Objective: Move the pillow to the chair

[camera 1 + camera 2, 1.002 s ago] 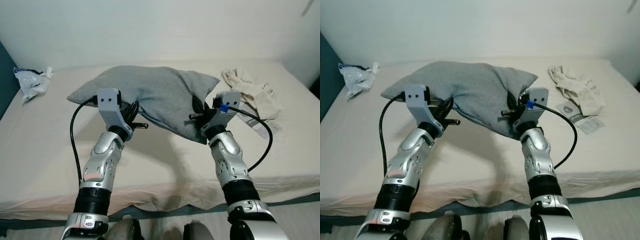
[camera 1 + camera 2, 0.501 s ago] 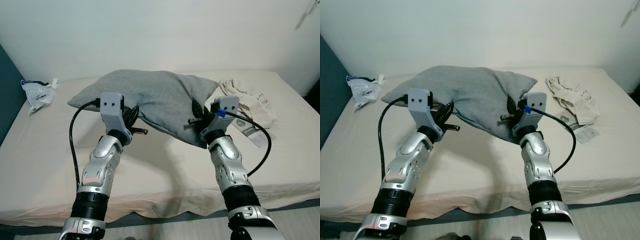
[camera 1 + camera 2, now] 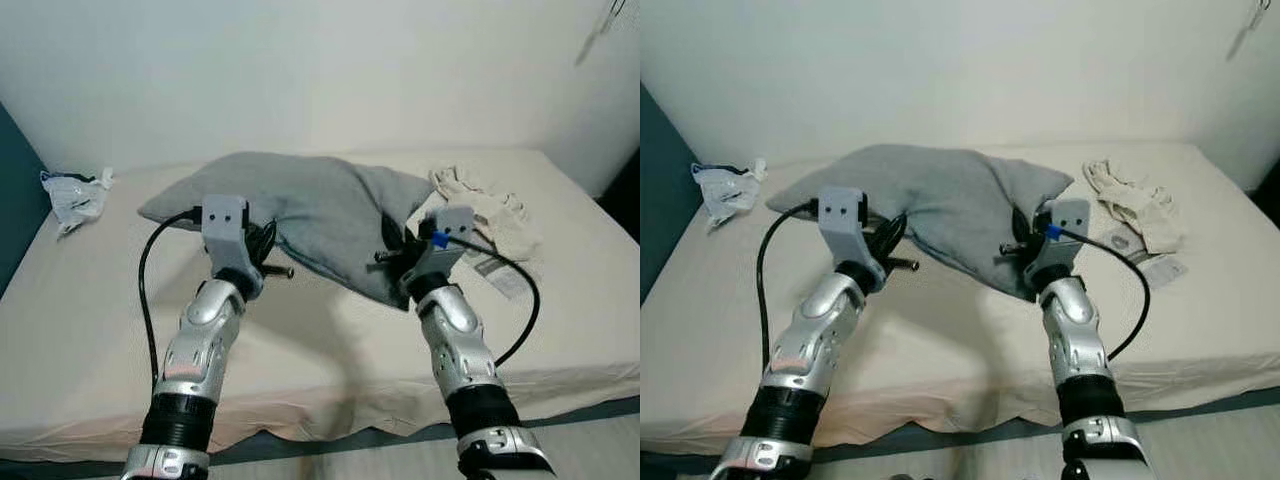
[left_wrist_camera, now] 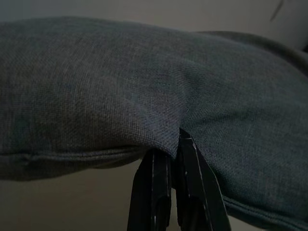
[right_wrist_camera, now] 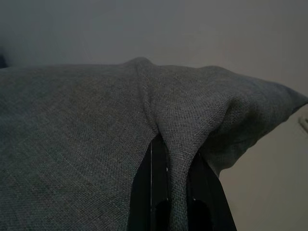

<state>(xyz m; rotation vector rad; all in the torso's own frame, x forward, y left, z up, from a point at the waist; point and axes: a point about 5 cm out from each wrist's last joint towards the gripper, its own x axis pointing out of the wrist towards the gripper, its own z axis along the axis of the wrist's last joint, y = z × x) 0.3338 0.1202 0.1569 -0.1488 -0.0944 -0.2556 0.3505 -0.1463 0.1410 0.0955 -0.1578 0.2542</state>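
A grey pillow (image 3: 310, 215) hangs above the middle of a bed (image 3: 90, 330) covered by a beige sheet, held between the robot's two grippers and lifted clear of the mattress. The left gripper (image 4: 172, 156) is clamped on a fold of fabric along the pillow's near edge, its black fingers (image 4: 156, 192) pressed together with cloth pinched between them. The right gripper (image 5: 174, 159) is likewise closed tight on a bunched fold near the pillow's right corner, the fabric bulging up between the two fingers (image 5: 154, 192). A crumpled plastic bag (image 3: 72, 195) lies near the bed's far left corner. A cream cloth (image 3: 490, 205) lies bunched toward the far right of the bed, with a small flat packet (image 3: 1162, 267) just beside it on the sheet.
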